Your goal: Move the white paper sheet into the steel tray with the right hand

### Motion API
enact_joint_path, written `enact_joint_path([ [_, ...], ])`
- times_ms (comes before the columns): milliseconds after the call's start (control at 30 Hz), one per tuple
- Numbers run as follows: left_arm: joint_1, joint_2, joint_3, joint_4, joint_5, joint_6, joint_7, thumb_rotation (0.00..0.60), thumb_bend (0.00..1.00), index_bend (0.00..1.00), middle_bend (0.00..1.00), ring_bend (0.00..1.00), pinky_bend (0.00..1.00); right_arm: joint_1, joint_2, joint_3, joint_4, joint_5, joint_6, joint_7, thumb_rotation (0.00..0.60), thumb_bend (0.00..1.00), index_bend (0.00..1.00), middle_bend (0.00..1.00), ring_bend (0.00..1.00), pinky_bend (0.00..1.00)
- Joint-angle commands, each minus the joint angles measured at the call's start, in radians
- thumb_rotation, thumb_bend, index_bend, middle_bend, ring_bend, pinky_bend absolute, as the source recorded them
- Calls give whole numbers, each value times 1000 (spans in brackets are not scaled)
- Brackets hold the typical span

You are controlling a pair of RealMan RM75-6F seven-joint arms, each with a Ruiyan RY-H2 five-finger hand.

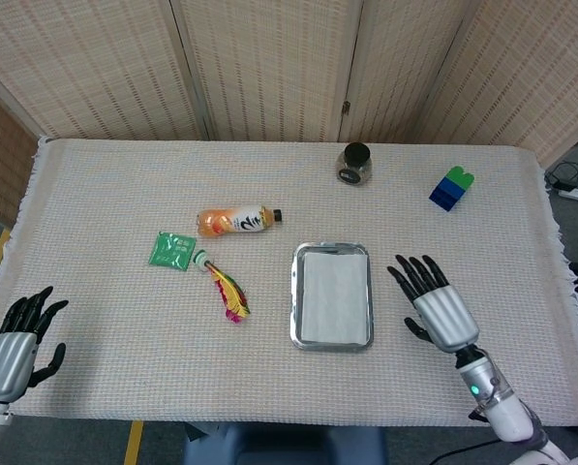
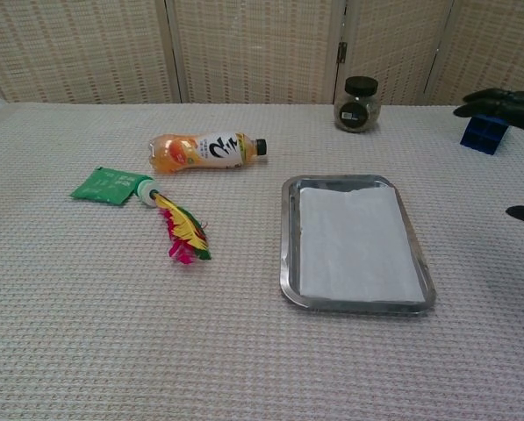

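Note:
The white paper sheet (image 1: 332, 294) (image 2: 358, 243) lies flat inside the steel tray (image 1: 297, 295) (image 2: 290, 246) near the table's front middle. My right hand (image 1: 433, 303) hovers open to the right of the tray, fingers spread, holding nothing; in the chest view only its dark fingertips (image 2: 498, 99) show at the right edge. My left hand (image 1: 15, 341) stays open at the front left corner, far from the tray, and does not appear in the chest view.
An orange drink bottle (image 1: 235, 220) lies on its side left of the tray, with a green packet (image 1: 171, 250) and a feathered shuttlecock toy (image 1: 227, 289) near it. A dark-lidded jar (image 1: 353, 164) and a blue-green block (image 1: 451, 188) stand at the back right.

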Motion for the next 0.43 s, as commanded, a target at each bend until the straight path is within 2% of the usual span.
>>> enact_joint_path([
  [33, 0, 0, -1, 0, -3, -1, 2, 600, 544, 167, 43, 0, 0, -179, -42, -24, 162, -55, 169, 109, 600, 339, 0, 0, 0, 0],
  [133, -1, -6, -3, 6, -2, 1, 10, 600, 545, 167, 43, 0, 0, -221, -42, -4, 198, -14, 174, 197, 600, 338, 0, 0, 0, 0],
  [200, -2, -11, -5, 10, -5, 0, 17, 600, 544, 159, 43, 0, 0, -227, -24, -8, 208, -23, 154, 232, 600, 337, 0, 0, 0, 0],
  [433, 0, -27, -15, 26, -14, 14, 31, 600, 544, 5, 43, 0, 0, -239, 13, 10, 183, -41, 122, 282, 600, 338, 0, 0, 0, 0],
])
